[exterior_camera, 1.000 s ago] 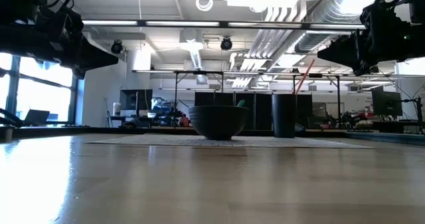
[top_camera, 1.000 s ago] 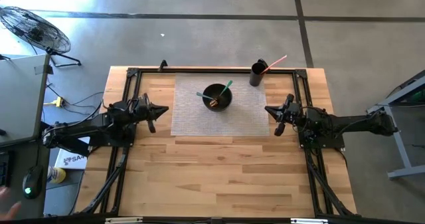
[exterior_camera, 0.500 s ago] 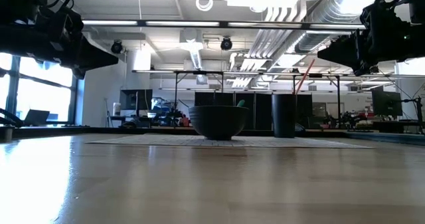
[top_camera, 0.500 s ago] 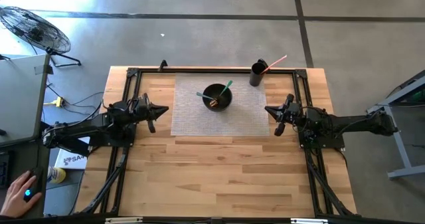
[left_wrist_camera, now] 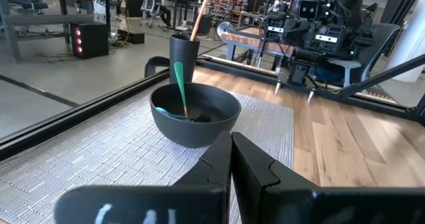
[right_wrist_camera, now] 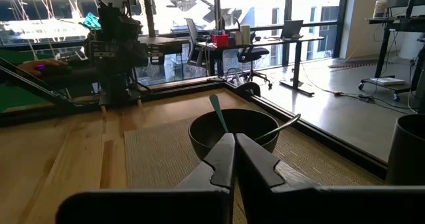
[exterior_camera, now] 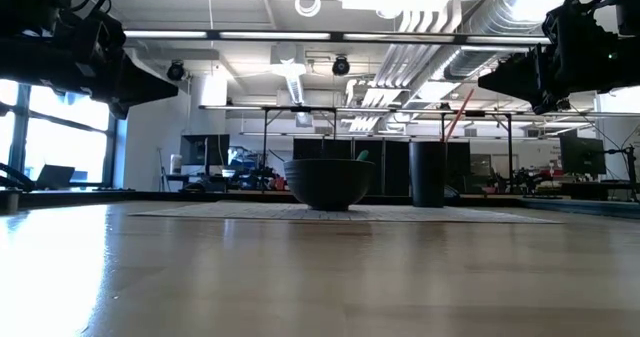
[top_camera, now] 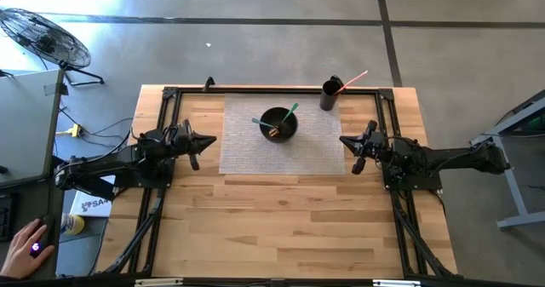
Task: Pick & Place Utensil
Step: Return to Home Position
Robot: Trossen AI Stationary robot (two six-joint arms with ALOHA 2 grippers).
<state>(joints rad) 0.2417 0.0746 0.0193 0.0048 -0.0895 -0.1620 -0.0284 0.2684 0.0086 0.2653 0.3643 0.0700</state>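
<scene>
High view: the bowl (top_camera: 278,123) sits on the grey mat (top_camera: 247,155) toward the far side of the tabletop (top_camera: 281,223). Two green utensils (top_camera: 292,111) lean out over its rim, and from here spoon and fork cannot be told apart. The cup (top_camera: 329,94) stands at the mat's far right corner with the pink straw (top_camera: 355,78) slanting out of it. The left tool (top_camera: 211,139) hangs at the mat's left edge and the right tool (top_camera: 343,140) at its right edge, both pointing inward. Their fingers are too small to read here. A person's hand (top_camera: 25,246) shows off the tabletop at the lower left corner, partly cut off.

Low view: bowl and cup are dark shapes on the mat, and only a sliver of green clears the bowl's rim. The arms are dark masses in the upper corners, cut off, with the tips hidden.

Left wrist view: the left tool's fingers meet tip to tip with nothing between them. Beyond them one green handle stands in the bowl, with the cup and straw behind it.

Right wrist view: the right tool's fingers are likewise pressed together and empty. A green handle and a second one of unclear colour rise from the bowl. The cup is cut off at the edge.
</scene>
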